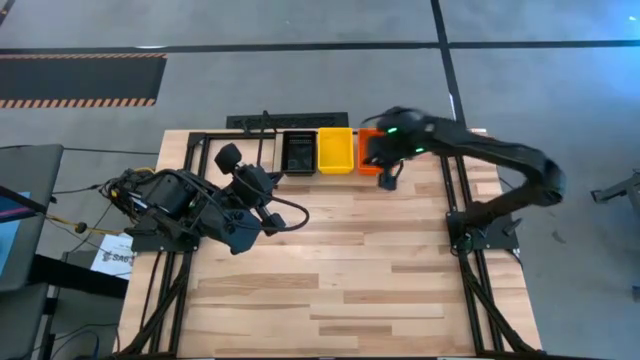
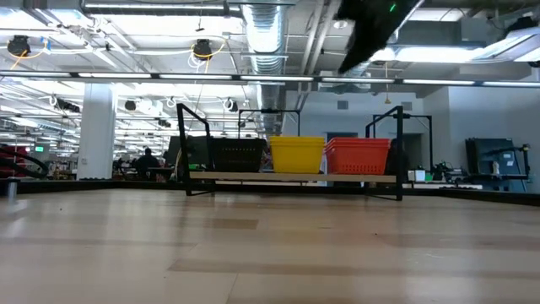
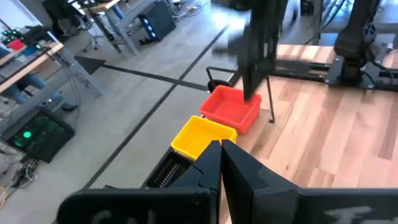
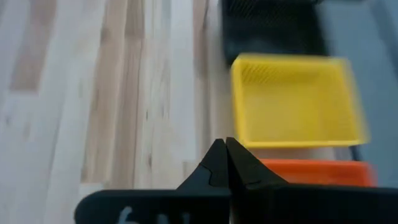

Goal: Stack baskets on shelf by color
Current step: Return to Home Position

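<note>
Now we see slotted plastic black baskets (image 1: 298, 152), yellow baskets (image 1: 335, 150) and red baskets (image 1: 367, 150) abreast on the thin black metal-rod shelf (image 2: 180, 135); our right gripper (image 4: 226, 152), fingers together, hangs over the red baskets; our left gripper (image 3: 221, 155), likewise together, waits table-left.

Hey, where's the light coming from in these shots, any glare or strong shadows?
Low view: bright ceiling light strips backlight the shelf; the right arm is a dark silhouette. High view: even light, soft shadows on the table, a green lamp glowing on that arm.
</note>
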Robot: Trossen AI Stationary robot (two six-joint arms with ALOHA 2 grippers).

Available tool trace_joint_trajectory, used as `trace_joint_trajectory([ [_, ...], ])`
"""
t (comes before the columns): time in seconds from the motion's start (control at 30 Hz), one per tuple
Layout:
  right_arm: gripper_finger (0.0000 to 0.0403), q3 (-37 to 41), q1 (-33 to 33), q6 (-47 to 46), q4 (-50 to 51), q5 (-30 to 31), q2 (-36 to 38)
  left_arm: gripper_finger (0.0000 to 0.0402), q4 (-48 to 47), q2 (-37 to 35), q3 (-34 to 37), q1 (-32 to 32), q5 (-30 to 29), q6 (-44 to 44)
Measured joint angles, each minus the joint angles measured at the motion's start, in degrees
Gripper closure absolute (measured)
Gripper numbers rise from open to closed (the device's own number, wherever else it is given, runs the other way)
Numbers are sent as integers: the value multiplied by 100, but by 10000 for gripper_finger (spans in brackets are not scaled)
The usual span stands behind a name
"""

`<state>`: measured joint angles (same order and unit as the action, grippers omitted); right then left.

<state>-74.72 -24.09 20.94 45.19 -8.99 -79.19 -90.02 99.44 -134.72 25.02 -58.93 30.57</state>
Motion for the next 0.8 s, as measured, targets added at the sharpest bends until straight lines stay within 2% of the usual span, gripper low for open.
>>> trace_joint_trajectory([
  [0.13,403,-126,-92,-179,97,2,1024,401,3,0,1,-2,86,-41],
  [0.23,403,-146,-159,-378,138,2,1904,401,7,-72,289,-70,312,3],
  [0.37,403,-146,-125,-715,275,-1,2990,402,16,-422,1252,-240,620,614],
  [0.5,403,-146,70,-1206,369,-13,3891,402,334,-955,2704,-443,1043,1437],
  [0.6,403,-137,279,-1612,404,-14,4491,402,1523,-1470,3946,-559,1428,1444],
  [0.7,403,-142,441,-1869,363,-15,5039,402,3713,-2097,5317,-709,2008,664],
  [0.8,403,-127,513,-2128,364,-15,5413,401,6015,-2676,6706,-998,2926,-113],
])
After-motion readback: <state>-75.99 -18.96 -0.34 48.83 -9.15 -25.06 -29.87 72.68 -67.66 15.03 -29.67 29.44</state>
